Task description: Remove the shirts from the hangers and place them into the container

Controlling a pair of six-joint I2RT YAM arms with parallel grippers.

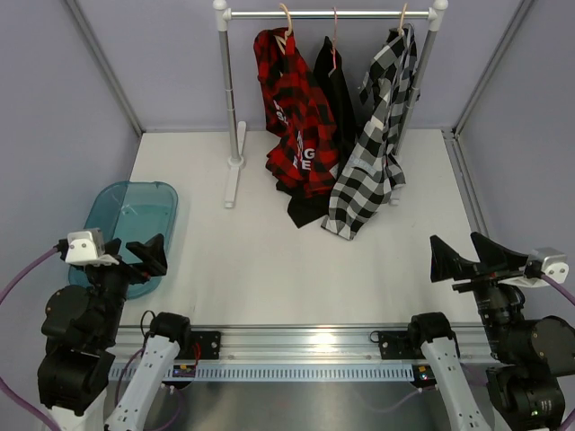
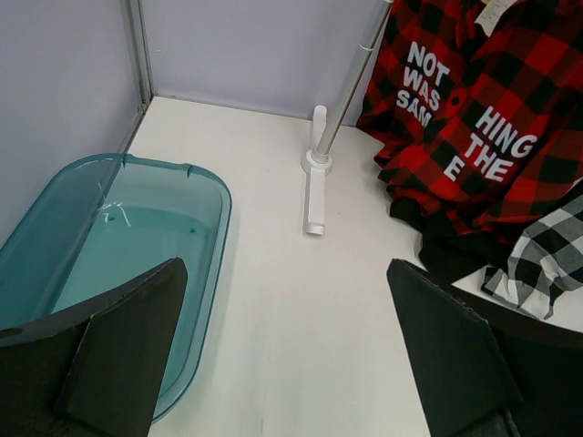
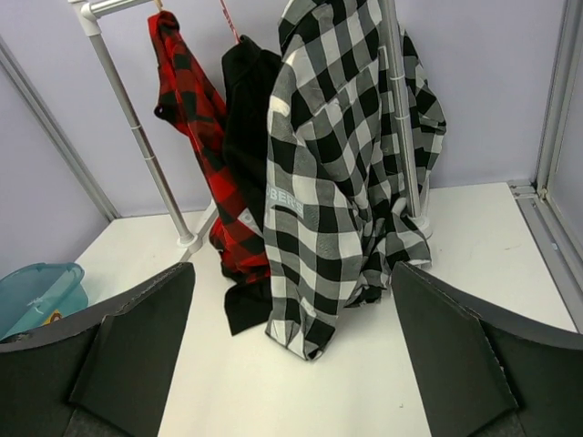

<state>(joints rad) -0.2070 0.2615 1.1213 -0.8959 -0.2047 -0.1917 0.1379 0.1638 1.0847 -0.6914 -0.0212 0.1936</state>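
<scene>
**Shirts (image 1: 310,135) crowd the rail (image 1: 332,14)**

Your left gripper (image 2: 287,273) and right gripper (image 3: 291,273) hover wide open, holding nothing. The garments overlap on their hangers (image 1: 286,13), well apart from the teal container (image 1: 135,215). Tug one and you risk dragging its neighbour.

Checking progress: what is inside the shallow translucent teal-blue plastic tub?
Nothing visible: the shallow translucent teal-blue plastic tub shows a bare bottom with faint scratches. Its near end is hidden behind a black finger of the left gripper.
</scene>
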